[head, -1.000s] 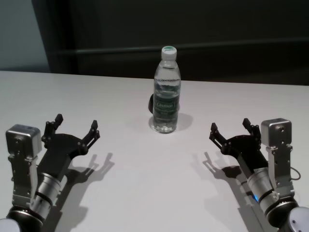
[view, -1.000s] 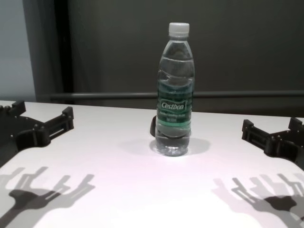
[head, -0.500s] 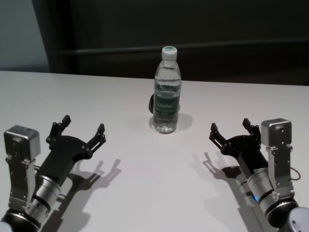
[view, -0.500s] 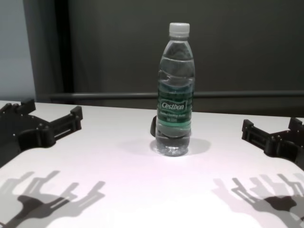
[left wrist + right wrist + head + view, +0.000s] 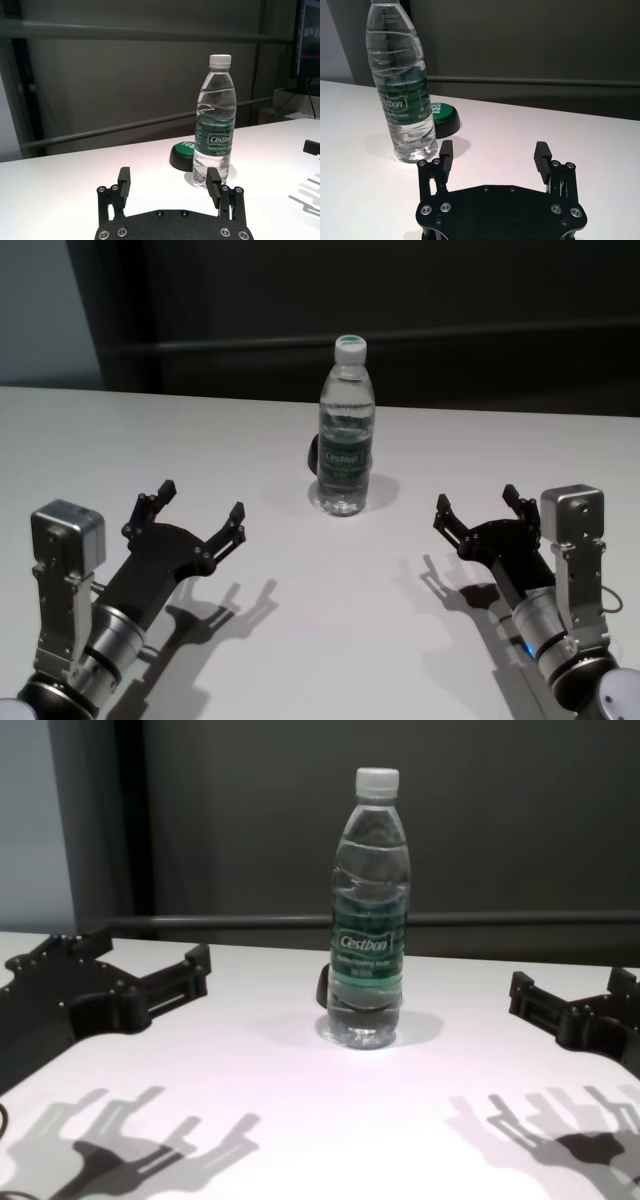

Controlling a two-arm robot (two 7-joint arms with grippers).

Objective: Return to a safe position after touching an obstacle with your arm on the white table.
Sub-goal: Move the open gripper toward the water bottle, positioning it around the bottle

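Two grippers hung over the white table [image 5: 330,590], both with fingers spread wide and gripping nothing. Beyond the left gripper [image 5: 198,518] and off to the side of its fingertips, toward the middle of the table, the bottle [image 5: 346,428] stood upright, clear of the fingers with bare tabletop between them; in the left wrist view the bottle [image 5: 215,121] rose behind one of the left gripper's fingers [image 5: 213,184], farther out, not between the pair. The right gripper [image 5: 479,504] hovered on the other side, its fingertips pointing outward across the table, the bottle again lying ahead of them and to the inside, well apart from them. From the right wrist view the right gripper [image 5: 493,154] showed an empty gap, with the bottle [image 5: 403,81] standing just past one finger's tip. A dark round puck with a green top [image 5: 441,119] sat on the table right behind the bottle's base, on the far side from both sets of fingers. The bottle's white cap [image 5: 377,782] was screwed on and its green label [image 5: 369,942] faced the robot.
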